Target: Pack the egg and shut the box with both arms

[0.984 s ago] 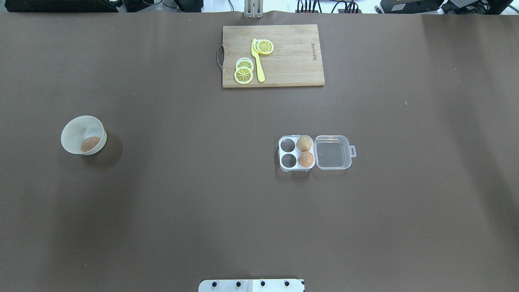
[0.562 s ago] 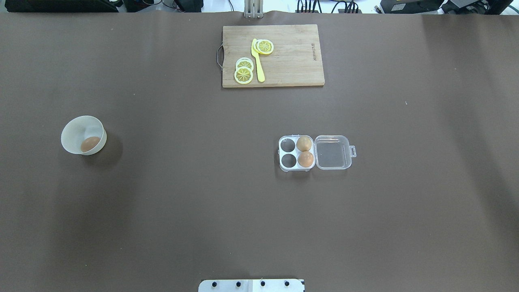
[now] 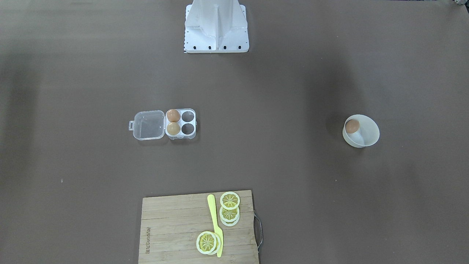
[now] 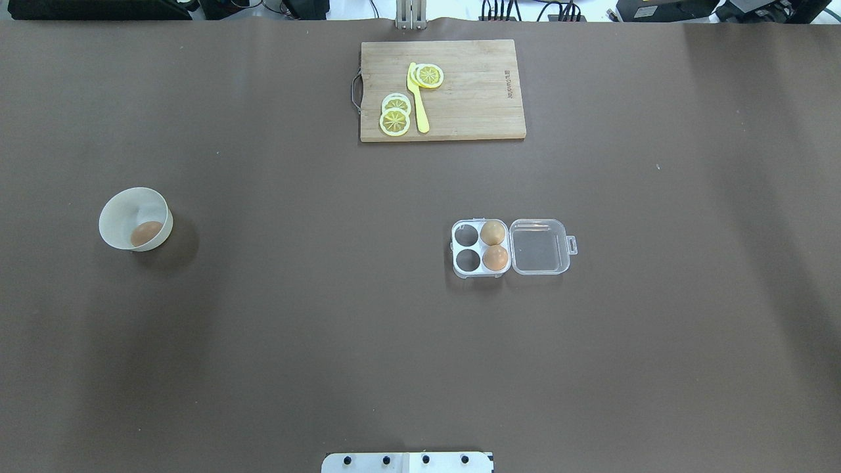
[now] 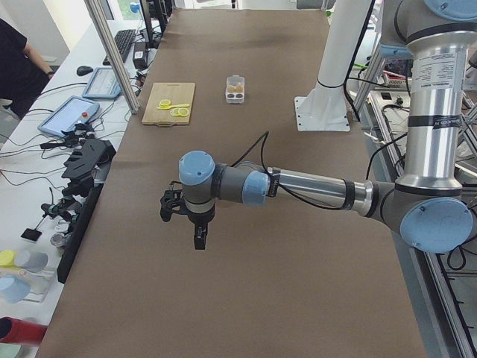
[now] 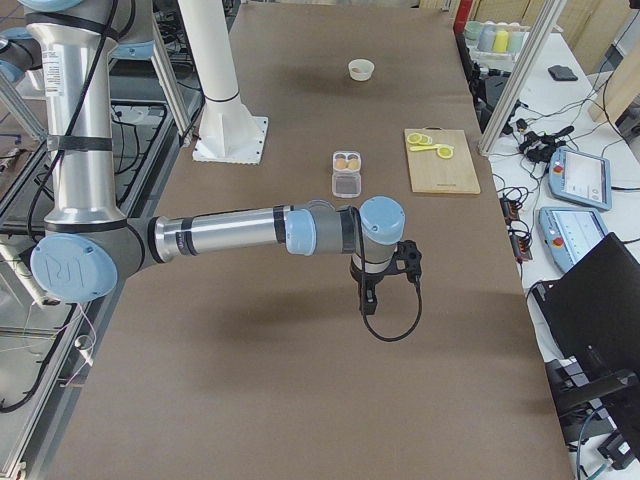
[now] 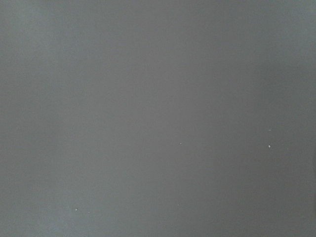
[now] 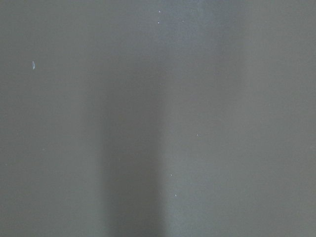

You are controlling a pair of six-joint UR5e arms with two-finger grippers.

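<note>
First step for me: the egg [image 4: 146,232] lies in the bowl [image 4: 121,202], well apart from the box [image 4: 478,247], so the left gripper [image 5: 198,240] must go there; whether it or the right gripper [image 6: 368,300] is spread, I cannot tell.

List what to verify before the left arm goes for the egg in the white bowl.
1. Orange-brown egg lies in the white bowl: ok.
2. Clear plastic egg box has its hinged lid lying open flat: ok.
3. Two empty cells free for the egg: ok.
4. Left gripper open: cannot tell.
5. Right gripper open: cannot tell.
</note>
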